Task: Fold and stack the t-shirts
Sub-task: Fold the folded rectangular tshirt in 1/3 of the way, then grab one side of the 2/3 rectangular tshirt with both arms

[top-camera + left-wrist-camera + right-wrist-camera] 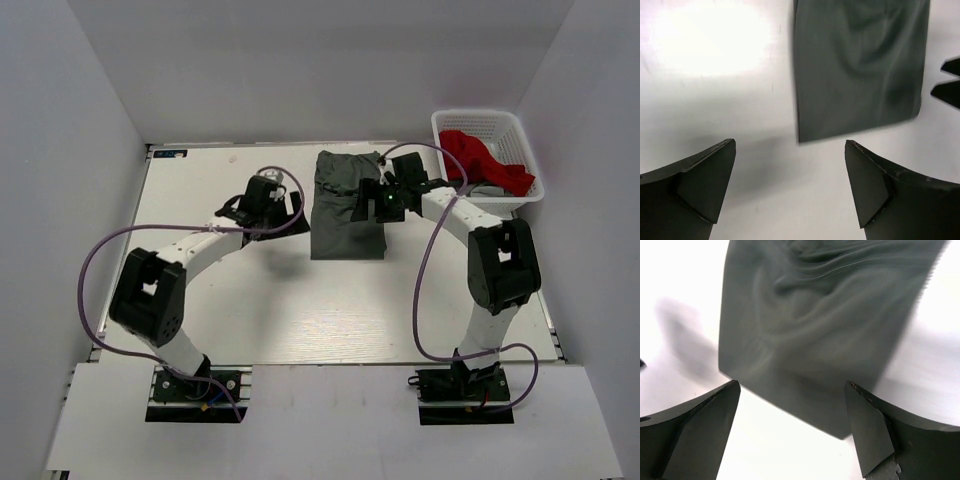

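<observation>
A dark olive-grey t-shirt lies folded into a rectangle flat on the white table, toward the back middle; it also shows as the t-shirt and the t-shirt in the wrist views. My left gripper hovers just left of it, open and empty, left gripper over bare table. My right gripper hangs over the shirt's right edge, open with nothing held, right gripper at a corner of the cloth. A bright red t-shirt lies crumpled in the basket.
A white plastic lattice basket stands at the back right corner of the table, holding the red cloth and something grey beneath it. White walls enclose the table on three sides. Purple cables loop from both arms.
</observation>
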Robot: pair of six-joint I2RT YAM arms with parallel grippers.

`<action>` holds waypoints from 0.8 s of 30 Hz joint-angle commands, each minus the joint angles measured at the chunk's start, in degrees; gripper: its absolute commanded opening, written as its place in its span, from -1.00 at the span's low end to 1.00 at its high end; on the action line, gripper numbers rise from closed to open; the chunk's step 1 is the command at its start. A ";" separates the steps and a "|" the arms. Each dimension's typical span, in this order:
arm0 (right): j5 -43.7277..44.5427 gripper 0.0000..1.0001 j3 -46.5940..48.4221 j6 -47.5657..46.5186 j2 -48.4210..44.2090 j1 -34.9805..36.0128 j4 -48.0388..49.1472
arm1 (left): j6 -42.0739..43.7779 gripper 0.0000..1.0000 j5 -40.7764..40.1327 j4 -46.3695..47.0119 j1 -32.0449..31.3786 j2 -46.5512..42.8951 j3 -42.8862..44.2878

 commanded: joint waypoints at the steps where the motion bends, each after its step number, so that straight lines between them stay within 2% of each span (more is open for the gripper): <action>1: -1.50 0.81 -3.44 0.89 -3.23 1.83 2.11 | -2.59 0.99 6.73 4.00 -0.48 -5.50 -8.74; 4: 0.19 0.81 -12.55 5.46 -6.91 1.30 3.33 | -3.29 0.99 11.92 5.85 -2.76 -5.50 -12.88; 8: 0.62 0.81 -20.66 10.93 -14.02 1.13 7.38 | -4.00 0.99 12.46 6.03 -5.57 -2.52 -12.37; 14: 3.52 0.81 -24.80 14.00 -14.13 0.16 7.90 | -2.85 0.99 5.97 3.75 -7.42 3.80 -7.10; 17: 1.86 0.81 -25.33 15.67 -12.64 -0.28 10.19 | -2.85 0.73 3.68 2.26 -7.42 6.27 -4.63; 18: 1.68 0.81 -25.42 15.85 -11.77 -0.37 10.28 | -2.85 0.57 2.98 2.25 -7.42 7.67 -4.10; 19: 1.77 0.78 -25.33 15.85 -11.41 -0.46 10.63 | -2.85 0.49 2.36 1.64 -7.42 8.29 -3.40; 21: 1.85 0.71 -25.42 16.03 -11.14 -0.63 11.07 | -2.85 0.37 2.35 1.63 -7.42 9.43 -2.79; 22: 2.12 0.61 -25.59 15.85 -10.18 -0.81 12.03 | -2.33 0.20 2.35 1.63 -7.42 10.66 -2.78; 24: 1.86 0.54 -25.59 16.03 -9.30 -0.90 12.30 | -2.33 0.06 2.35 1.63 -7.42 11.89 -1.30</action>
